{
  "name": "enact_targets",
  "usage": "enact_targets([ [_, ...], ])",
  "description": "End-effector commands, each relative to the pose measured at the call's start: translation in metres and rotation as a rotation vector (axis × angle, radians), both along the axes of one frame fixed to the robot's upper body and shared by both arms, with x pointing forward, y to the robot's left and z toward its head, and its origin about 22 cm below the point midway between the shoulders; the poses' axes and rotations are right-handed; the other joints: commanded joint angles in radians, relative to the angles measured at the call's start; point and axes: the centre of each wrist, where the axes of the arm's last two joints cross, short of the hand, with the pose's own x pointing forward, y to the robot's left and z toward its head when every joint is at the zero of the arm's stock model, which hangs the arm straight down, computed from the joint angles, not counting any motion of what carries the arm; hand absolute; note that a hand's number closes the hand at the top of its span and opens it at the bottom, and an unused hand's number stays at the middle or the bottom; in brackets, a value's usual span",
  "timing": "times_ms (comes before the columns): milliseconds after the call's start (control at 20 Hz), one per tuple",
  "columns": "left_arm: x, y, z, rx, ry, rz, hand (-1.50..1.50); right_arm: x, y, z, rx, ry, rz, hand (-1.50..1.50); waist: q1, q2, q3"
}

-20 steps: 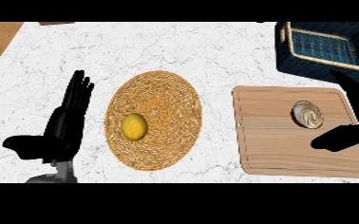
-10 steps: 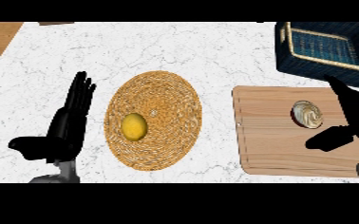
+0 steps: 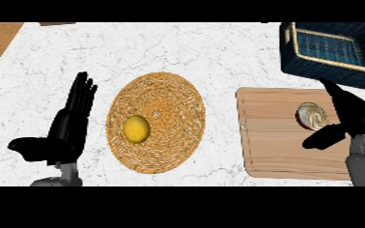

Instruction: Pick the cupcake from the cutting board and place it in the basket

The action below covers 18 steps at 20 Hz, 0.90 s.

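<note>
A cupcake with pale frosting sits on the right part of the wooden cutting board. My right hand is at the board's right side, fingers straight along the cupcake's right edge and the thumb spread below it, open around it. A round woven placemat lies flat at centre-left with a yellow lemon on it. My left hand rests open at the lower left, fingers up, just left of the placemat.
A dark blue basket stands at the far right, just behind the cutting board. A strip of wood shows at the top left corner. White marble counter spreads behind the placemat.
My right hand has moved up and left along the board's right side, closer around the cupcake. The left hand, placemat and lemon have not moved.
</note>
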Motion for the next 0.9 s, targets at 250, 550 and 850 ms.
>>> enact_targets([
  [250, 0.003, -0.007, 0.008, 0.004, 0.0, -0.011, 0.0, -0.004, -0.003, -0.024, 0.016, 0.028, 0.002, -1.5, -0.001, 0.0, 0.0],
  [550, -0.007, 0.008, 0.004, 0.001, -0.004, -0.008, 0.0, 0.003, -0.013, -0.034, 0.005, 0.027, 0.013, -1.5, 0.0, 0.0, 0.0],
  [850, -0.001, -0.011, 0.007, -0.007, 0.001, 0.001, 0.0, 0.02, 0.001, -0.043, 0.031, -0.002, -0.013, -1.5, 0.002, 0.0, 0.0],
])
